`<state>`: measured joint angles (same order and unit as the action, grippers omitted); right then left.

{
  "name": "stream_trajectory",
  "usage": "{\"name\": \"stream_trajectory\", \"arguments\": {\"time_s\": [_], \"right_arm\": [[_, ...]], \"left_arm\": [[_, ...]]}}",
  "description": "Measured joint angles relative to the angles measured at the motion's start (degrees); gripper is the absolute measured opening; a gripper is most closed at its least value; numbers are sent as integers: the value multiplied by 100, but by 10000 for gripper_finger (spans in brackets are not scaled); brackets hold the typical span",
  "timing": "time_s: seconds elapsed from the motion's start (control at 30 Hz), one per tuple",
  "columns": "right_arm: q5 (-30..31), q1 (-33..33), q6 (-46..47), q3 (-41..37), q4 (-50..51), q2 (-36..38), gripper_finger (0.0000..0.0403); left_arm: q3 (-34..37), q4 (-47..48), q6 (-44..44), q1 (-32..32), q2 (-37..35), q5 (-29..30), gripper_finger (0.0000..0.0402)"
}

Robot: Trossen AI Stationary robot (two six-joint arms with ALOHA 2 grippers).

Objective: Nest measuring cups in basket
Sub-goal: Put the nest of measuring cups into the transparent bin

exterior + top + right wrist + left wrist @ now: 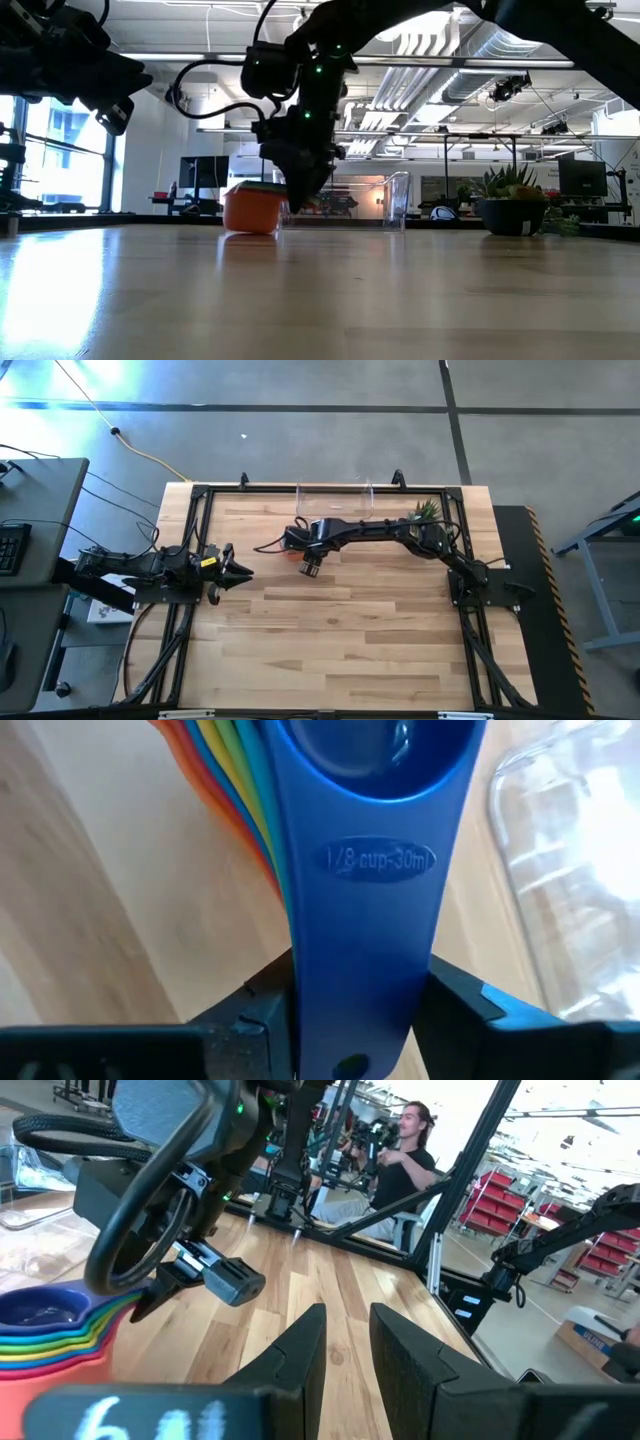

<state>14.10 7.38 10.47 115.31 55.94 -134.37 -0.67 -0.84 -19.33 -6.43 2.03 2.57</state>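
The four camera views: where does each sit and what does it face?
High: overhead, looking down; both arms, basket.
Low: table height; right end effector by orange cup.
Left wrist: own fingers, nested cups, seated person.
Right wrist: own end effector astride blue cup handle.
Shared: the cup stack.

- Light wood plank table (330,630), black frame rails along edges.
- Nested measuring cups (250,210) seen resting on it, right under the right gripper (310,568).
- Clear basket (335,498) set beyond that gripper, at far edge.
- Potted plant (425,512) placed by right arm's base.
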Motion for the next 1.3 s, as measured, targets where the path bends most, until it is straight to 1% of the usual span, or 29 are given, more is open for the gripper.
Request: {"name": "stream_trajectory", "arguments": {"time_s": [0.27,0.5,0.83,0.93,1.03,1.13,1.23,1.3], "right_arm": [[-603,87,-43,0,36,7,156],[-774,89,-45,0,-44,9,162],[-873,89,-252,4,-52,9,224],[-946,89,-336,86,-52,9,237],[-1027,107,-369,159,-53,9,241],[-1234,163,-452,168,-80,9,241],[-1625,274,-499,168,-61,9,241],[-1746,325,-539,168,-61,9,241]], "left_arm": [[0,1,0,0,0,0,71],[0,1,0,-1,1,1,71],[0,2,0,-1,1,1,71],[0,0,0,0,-1,-1,71],[0,2,0,1,1,-1,71],[0,2,0,-1,1,-1,71],[0,2,0,0,1,-1,71],[0,0,0,1,1,0,71]]}}
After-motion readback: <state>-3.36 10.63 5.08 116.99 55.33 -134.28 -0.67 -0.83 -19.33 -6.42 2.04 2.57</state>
